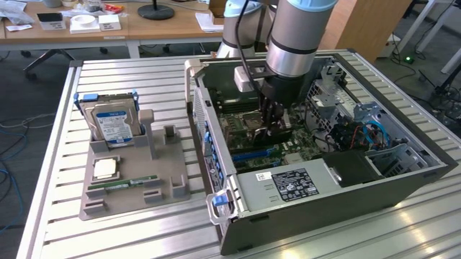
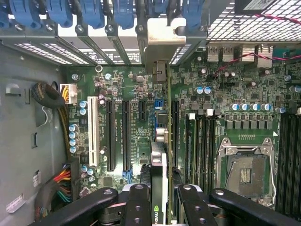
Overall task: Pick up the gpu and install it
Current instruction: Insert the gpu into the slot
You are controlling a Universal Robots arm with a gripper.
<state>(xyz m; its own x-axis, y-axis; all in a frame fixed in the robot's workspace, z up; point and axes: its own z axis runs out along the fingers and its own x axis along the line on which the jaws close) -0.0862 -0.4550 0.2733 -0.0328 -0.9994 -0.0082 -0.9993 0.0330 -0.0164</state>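
My gripper (image 1: 277, 125) is down inside the open computer case (image 1: 403, 178), above the motherboard (image 1: 252, 154). It is shut on the gpu (image 1: 279, 136), a thin dark card held edge-on. In the wrist view the gpu (image 2: 160, 162) runs from between my black fingers (image 2: 138, 202) out to its pale metal bracket (image 2: 162, 35) at the case's rear slot openings. The card hangs over the green motherboard (image 2: 122, 84), between the long black expansion slots (image 2: 111, 136) and the memory slots (image 2: 200, 141). I cannot tell whether its lower edge touches a slot.
At the exterior view's left a grey parts tray (image 1: 173, 189) holds a hard drive (image 1: 112, 123), a processor (image 1: 106, 168) and a green memory stick (image 1: 122, 184). Inside the case are the bare processor socket (image 2: 247, 169), blue slot latches (image 2: 89, 12) and cable bundles (image 2: 56, 188).
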